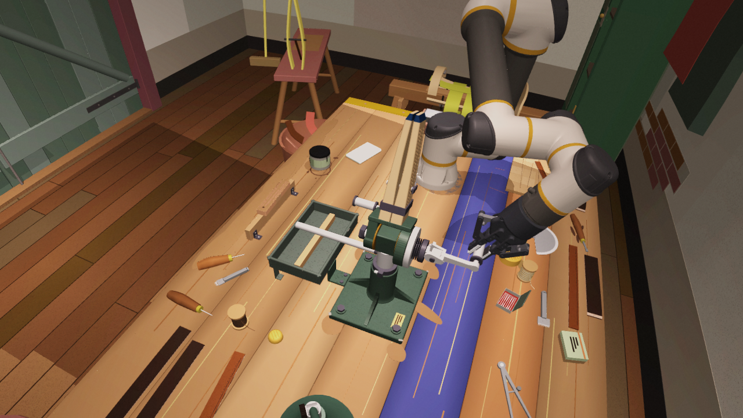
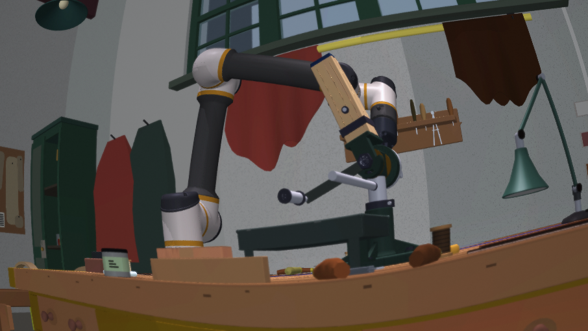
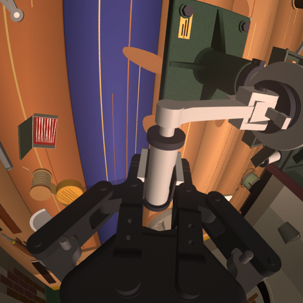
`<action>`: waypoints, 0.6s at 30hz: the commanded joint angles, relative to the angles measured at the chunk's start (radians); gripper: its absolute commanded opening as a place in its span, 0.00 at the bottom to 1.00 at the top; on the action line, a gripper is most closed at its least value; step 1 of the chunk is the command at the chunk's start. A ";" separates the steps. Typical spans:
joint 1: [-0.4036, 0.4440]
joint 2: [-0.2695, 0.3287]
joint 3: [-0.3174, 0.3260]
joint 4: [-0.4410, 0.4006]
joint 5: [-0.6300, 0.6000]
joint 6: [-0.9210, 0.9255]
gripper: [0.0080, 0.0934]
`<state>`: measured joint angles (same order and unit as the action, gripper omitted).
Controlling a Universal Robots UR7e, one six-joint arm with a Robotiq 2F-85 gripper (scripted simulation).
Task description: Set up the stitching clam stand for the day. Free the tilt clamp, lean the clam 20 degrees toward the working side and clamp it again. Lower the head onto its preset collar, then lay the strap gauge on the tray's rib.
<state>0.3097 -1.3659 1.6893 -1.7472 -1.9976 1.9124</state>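
Observation:
The stitching clam stand point(image 1: 382, 270) sits mid-bench on a green base plate. Its wooden clam point(image 1: 404, 156) point(image 2: 343, 98) leans to one side above the green head point(image 1: 392, 240). A pale tilt clamp lever point(image 1: 451, 258) point(image 3: 203, 111) sticks out from the head's right side over the purple mat. My gripper point(image 1: 480, 253) point(image 3: 160, 175) is closed around the lever's cylindrical handle point(image 3: 161, 172) at its outer end. The green tray point(image 1: 314, 239) stands left of the stand with a pale rib point(image 1: 315, 240) along its floor. A wooden strap gauge point(image 1: 270, 208) lies on the bench left of the tray.
A small jar point(image 1: 319, 157) and a white card point(image 1: 363, 153) lie behind the tray. Awls point(image 1: 218, 260), thread spools point(image 1: 238, 315) point(image 1: 528, 270), a needle packet point(image 1: 512, 300), dividers point(image 1: 512, 387) and leather strips point(image 1: 582, 281) are scattered over the bench. The arm's base point(image 1: 439, 166) stands behind the stand.

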 commanded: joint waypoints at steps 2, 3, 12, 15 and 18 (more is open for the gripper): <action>0.000 -0.001 -0.001 0.000 0.000 0.000 0.00; 0.000 -0.001 -0.001 0.000 0.000 0.000 0.00; 0.000 -0.001 -0.001 0.000 0.000 0.000 0.00; 0.000 -0.001 -0.001 0.000 0.000 0.000 0.04; 0.000 -0.001 -0.001 0.000 0.000 0.000 0.11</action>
<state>0.3097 -1.3660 1.6893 -1.7474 -1.9977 1.9124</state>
